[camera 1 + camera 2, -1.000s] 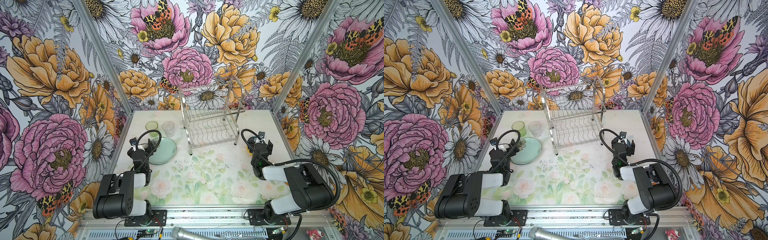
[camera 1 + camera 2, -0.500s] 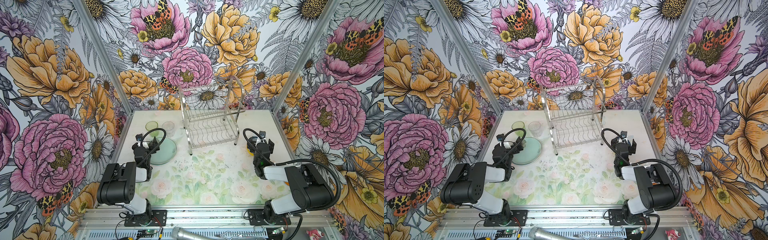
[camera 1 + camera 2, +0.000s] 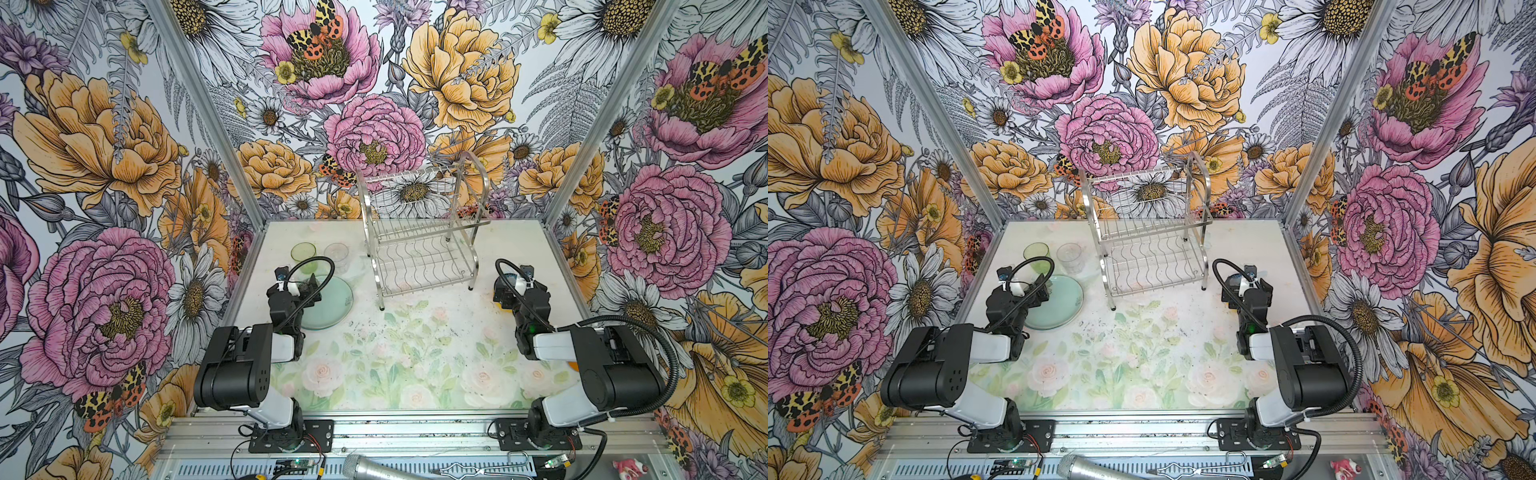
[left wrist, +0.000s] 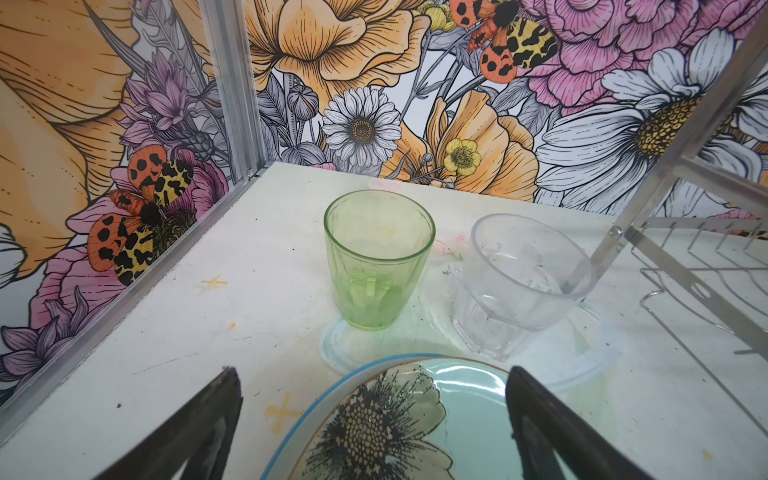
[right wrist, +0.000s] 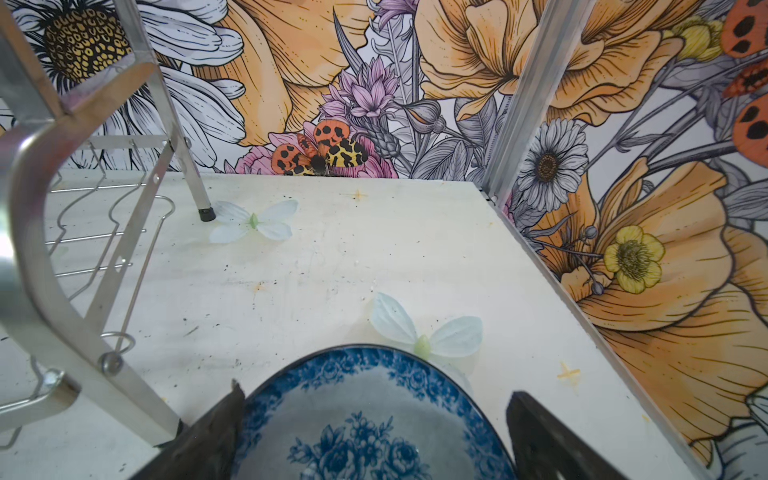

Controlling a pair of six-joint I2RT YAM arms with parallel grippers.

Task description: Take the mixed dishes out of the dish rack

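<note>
Tabletop (image 3: 415, 332) is occupied at twelve o'clock by dish rack (image 3: 422, 266); blue-and-white bowl (image 5: 365, 419) is shown only by the right wrist view; left gripper (image 4: 372, 374) and right gripper (image 5: 376, 390) are spread.

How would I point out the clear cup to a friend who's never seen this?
Find the shiny wire dish rack at the back of the table. In a top view, two upright tumblers stand just left of it, behind a pale green plate. The clear tumbler is the colourless one nearer the rack; the green tumbler is its neighbour.
</note>
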